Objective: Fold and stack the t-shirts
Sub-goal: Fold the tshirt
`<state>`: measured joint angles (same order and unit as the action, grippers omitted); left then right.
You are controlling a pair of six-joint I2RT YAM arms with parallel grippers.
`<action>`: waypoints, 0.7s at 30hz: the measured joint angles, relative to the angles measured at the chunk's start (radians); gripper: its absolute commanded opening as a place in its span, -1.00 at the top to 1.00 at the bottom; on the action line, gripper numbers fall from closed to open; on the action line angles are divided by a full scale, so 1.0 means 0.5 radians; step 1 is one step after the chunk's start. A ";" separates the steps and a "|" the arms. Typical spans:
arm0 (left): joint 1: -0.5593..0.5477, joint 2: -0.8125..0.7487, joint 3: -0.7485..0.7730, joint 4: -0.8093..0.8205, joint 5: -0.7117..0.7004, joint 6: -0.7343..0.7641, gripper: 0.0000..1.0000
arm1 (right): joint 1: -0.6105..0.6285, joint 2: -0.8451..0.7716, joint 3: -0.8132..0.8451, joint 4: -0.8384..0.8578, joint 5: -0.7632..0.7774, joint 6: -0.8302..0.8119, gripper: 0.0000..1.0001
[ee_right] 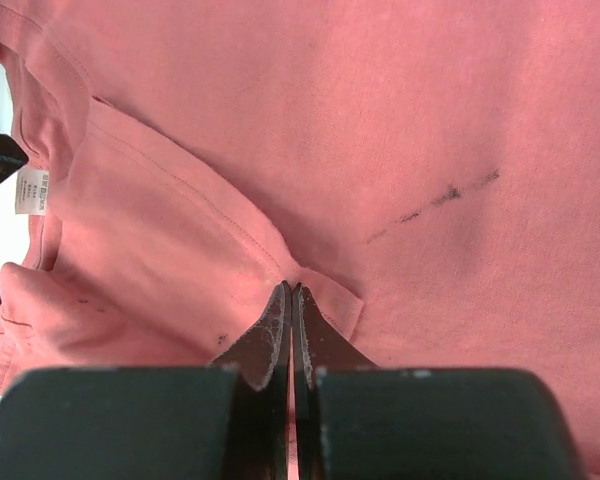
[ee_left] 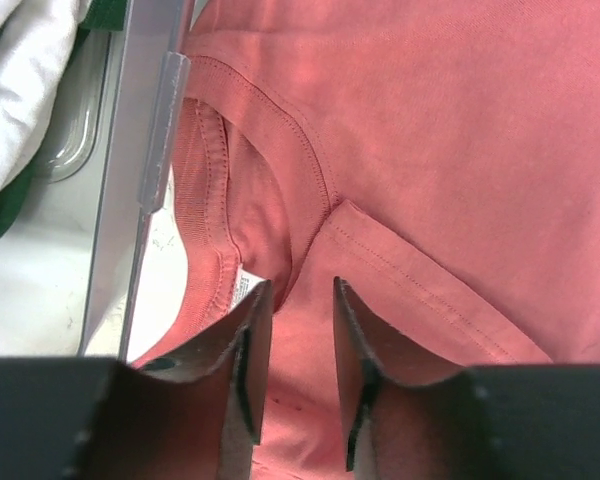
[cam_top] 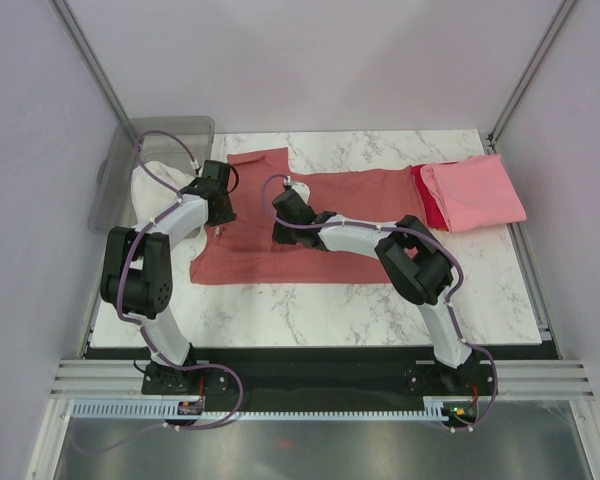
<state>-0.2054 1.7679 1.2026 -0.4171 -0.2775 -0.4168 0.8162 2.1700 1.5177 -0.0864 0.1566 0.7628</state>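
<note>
Marble tabletop (cam_top: pixel 310 305) between lilac walls (cam_top: pixel 330 60)

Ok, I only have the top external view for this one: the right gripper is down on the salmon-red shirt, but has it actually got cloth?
Observer: The right wrist view shows the right gripper shut, with a small ridge of the salmon-red shirt puckered up at its tips, so it looks pinched.
Reviewer: And the left one, by the neck?
Observer: The left gripper is open, jaws apart with flat cloth showing between them, close to the collar; it holds nothing.
Reviewer: Anything on the cloth I can't make out?
Observer: A dark streak marks the shirt, to the right of the pinch in the right wrist view.
</note>
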 measured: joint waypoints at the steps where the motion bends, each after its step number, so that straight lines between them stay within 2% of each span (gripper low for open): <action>1: 0.000 0.001 0.000 0.000 0.004 0.000 0.32 | 0.000 -0.002 0.000 0.000 0.001 0.000 1.00; 3: 0.000 0.002 0.000 0.000 0.034 0.001 0.34 | 0.000 -0.008 0.000 -0.001 0.001 -0.001 1.00; 11: 0.000 0.064 0.000 -0.009 0.053 0.014 0.15 | 0.000 -0.033 0.000 -0.002 0.005 -0.001 1.00; 16: 0.000 0.084 0.000 -0.018 0.051 0.014 0.21 | 0.000 -0.033 0.000 -0.004 0.005 -0.001 1.00; 19: 0.000 0.091 0.000 -0.018 0.051 0.014 0.38 | 0.000 -0.033 0.000 -0.005 0.005 -0.001 1.00; 21: 0.000 0.105 0.000 -0.018 0.053 0.013 0.41 | 0.000 -0.033 0.000 -0.005 0.005 -0.001 1.00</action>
<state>-0.2054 1.8202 1.2026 -0.4259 -0.2512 -0.4103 0.8162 2.1536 1.5177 -0.0891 0.1589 0.7624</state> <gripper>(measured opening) 0.309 0.009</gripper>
